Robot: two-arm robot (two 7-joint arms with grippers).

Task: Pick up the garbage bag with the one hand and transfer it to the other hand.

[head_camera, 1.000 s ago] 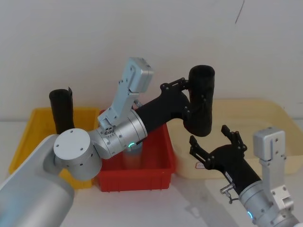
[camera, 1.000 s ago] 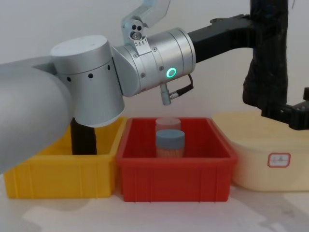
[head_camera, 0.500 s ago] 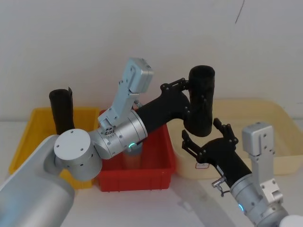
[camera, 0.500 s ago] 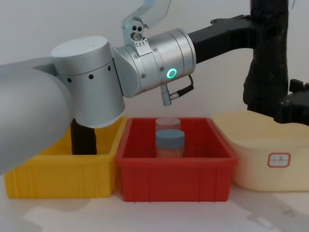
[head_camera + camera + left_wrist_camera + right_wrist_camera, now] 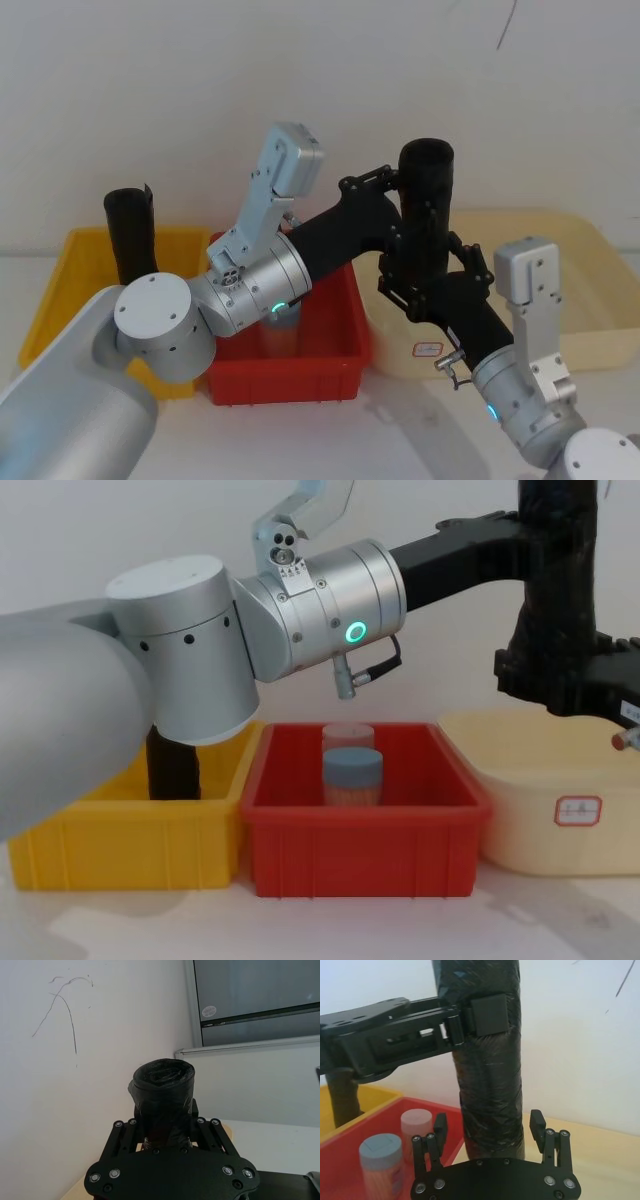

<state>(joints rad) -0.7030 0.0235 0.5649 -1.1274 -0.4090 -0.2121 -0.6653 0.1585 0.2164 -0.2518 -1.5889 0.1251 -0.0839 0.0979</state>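
The garbage bag (image 5: pixel 428 170), a tall black roll, hangs upright in the air over the left part of the beige tub. My left gripper (image 5: pixel 420 210), on the silver arm, is shut on its upper half; one pad (image 5: pixel 490 1015) presses the film. In the left wrist view the garbage bag (image 5: pixel 162 1085) rises from between the left gripper (image 5: pixel 165 1127) fingers. My right gripper (image 5: pixel 432 275) is open around the bag's lower end. Its fingers stand either side of the garbage bag (image 5: pixel 490 1085), each with a small gap, in the right wrist view of the right gripper (image 5: pixel 489 1122).
A second black roll (image 5: pixel 130 235) stands in the yellow bin (image 5: pixel 60 290) at the left. The red bin (image 5: pixel 340 350) in the middle holds two lidded jars (image 5: pixel 351 775). The beige tub (image 5: pixel 560 240) lies under and behind my right arm.
My right gripper has risen and moved left, from below and right of the bag to straddling its lower end. The left arm and the bag have stayed put.
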